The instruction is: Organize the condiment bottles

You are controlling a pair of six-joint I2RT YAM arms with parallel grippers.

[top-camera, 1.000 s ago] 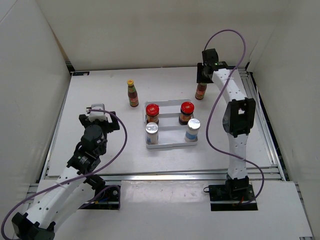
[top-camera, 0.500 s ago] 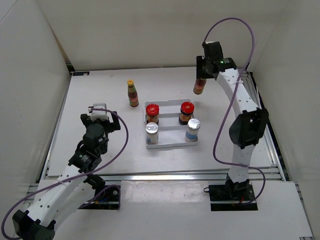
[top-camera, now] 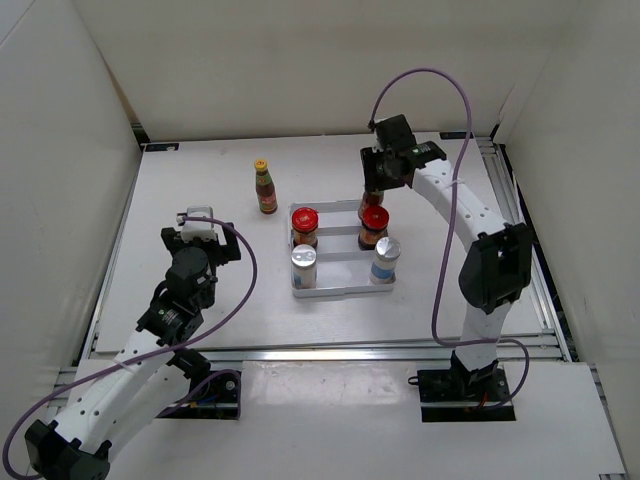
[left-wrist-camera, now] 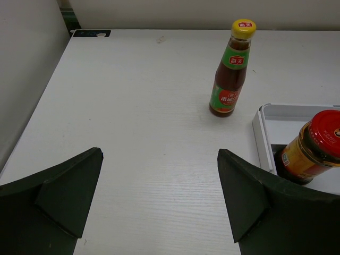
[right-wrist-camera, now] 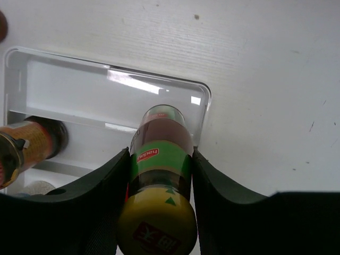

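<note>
Now a sauce bottle is hung over the tray's far right corner

A slim sauce bottle is clamped between the right jaws, gripped across its body below the yellow cap. It is carried clear above the white tray, which stands about mid-bench. This grip is judged to be chosen so that the bottle stays roughly upright and can be lowered base first into a compartment.

Two red-lidded jars are seated in the tray's middle row. Two silver-topped shakers are seated in the row nearest the bench's near edge. The row toward the far edge is left bare, and the carried bottle is probably meant for it.

A second sauce bottle is stood on the bench outside the tray, toward the far edge and to the tray's left. The left jaws are held wide apart with nothing between them, toward the left edge of the bench, apparently parked facing that bottle.

The whole layout is given by the top view, but there the carried bottle overlaps the right-hand jar, so its place over the tray cannot be read. In the right wrist view its base is shown over the tray's far right corner, seemingly just inside the rim. Only in the left wrist view are the free bottle's label and its gap from the tray made plain
</note>
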